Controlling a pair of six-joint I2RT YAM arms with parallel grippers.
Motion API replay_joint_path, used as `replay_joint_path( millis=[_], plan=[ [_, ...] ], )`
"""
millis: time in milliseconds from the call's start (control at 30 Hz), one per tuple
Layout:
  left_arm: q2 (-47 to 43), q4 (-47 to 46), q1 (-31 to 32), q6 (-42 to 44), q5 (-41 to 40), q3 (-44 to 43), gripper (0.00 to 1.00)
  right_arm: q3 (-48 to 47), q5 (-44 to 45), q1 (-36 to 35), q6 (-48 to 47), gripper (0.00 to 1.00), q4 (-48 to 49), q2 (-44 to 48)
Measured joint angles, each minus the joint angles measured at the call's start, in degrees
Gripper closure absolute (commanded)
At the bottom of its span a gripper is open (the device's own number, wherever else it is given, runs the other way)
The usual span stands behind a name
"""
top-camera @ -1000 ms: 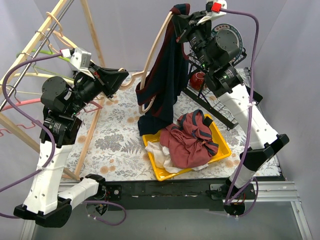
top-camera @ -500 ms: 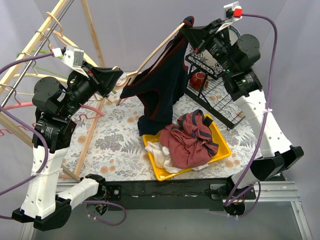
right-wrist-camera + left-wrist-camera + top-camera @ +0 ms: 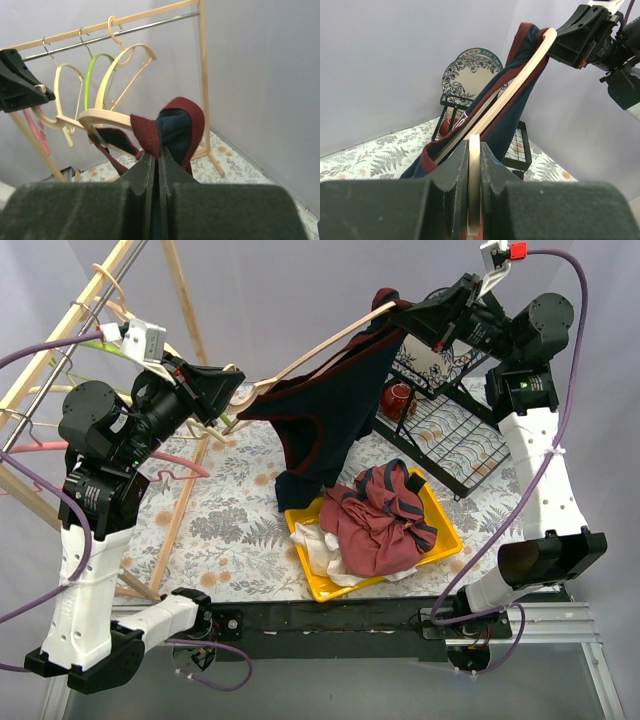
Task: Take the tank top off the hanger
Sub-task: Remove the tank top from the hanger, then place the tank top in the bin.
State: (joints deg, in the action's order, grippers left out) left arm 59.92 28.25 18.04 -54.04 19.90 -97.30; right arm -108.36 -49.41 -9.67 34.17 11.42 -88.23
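Observation:
A navy tank top [image 3: 335, 410] with dark red trim hangs on a pale wooden hanger [image 3: 310, 352] held in the air above the table. My left gripper [image 3: 228, 390] is shut on the hanger's near end; the hanger [image 3: 474, 185] sits between its jaws, and the top [image 3: 517, 107] drapes along the far arm. My right gripper [image 3: 412, 312] is shut on the top's strap [image 3: 172, 131] at the hanger's [image 3: 107, 120] far tip and stretches it up and to the right.
A yellow tray [image 3: 448, 536] holds a heap of red and white clothes in front. A black dish rack [image 3: 440, 435] with patterned plates stands back right. A wooden clothes rail [image 3: 70, 330] with several hangers stands at the left.
My right gripper has moved right with the strap, stretching the top out. The hanger has tilted from near upright to a low slant. My left gripper stayed shut on the hanger.

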Motion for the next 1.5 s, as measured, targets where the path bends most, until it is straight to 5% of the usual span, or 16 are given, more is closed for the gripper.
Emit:
replay_joint_path(
  millis=[333,600,1167,1500],
  plan=[
    [3.65,3.74,0.22,0.68,-0.07,-5.11,1.0,1.36,-13.92,5.95,12.52,0.99,12.5,-4.15],
    [3.63,-0.57,-0.7,-2.69,0.46,-8.55,1.0,5.14,-17.07,10.67,24.11,0.99,25.22,-8.5],
    [5.33,-19.61,-0.92,-11.56,-0.52,-6.69,1.0,11.43,-9.49,-6.99,0.07,0.99,-2.21,-0.09],
    [3.85,-17.66,-1.01,-12.46,-3.91,-10.45,1.0,-6.73,1.57,-9.09,0.37,0.99,-1.49,-0.15]
  ],
)
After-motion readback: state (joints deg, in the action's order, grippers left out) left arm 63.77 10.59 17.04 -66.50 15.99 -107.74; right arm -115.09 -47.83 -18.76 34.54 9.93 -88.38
